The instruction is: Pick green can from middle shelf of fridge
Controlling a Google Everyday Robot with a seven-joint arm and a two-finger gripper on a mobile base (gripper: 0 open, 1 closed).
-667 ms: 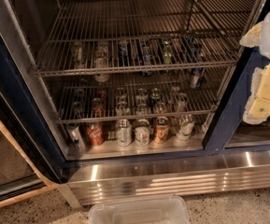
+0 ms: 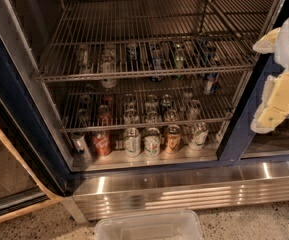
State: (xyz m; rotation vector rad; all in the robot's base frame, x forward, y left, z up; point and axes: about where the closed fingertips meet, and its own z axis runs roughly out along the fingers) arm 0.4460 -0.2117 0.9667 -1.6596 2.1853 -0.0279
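The fridge [image 2: 14,109] stands open, with a dark blue frame and chrome wire racks. On the middle shelf [image 2: 149,121], seen through the rack above, stands a row of several cans. One with a greenish body, the green can [image 2: 178,59], stands right of centre in that row. My gripper [image 2: 270,79] is at the right edge of the view, in front of the blue door post, to the right of the cans and outside the shelf. Its cream fingers [image 2: 276,101] stand apart and hold nothing.
More cans stand on the pale fridge floor [image 2: 134,159], among them a red can [image 2: 102,143] and white-and-green cans [image 2: 132,141]. A ribbed steel base panel [image 2: 184,189] runs below. A clear plastic bin [image 2: 149,226] sits on the floor in front. The glass door [image 2: 4,184] hangs open at left.
Almost nothing differs; the gripper sits slightly lower at the right edge and the cans have not moved.
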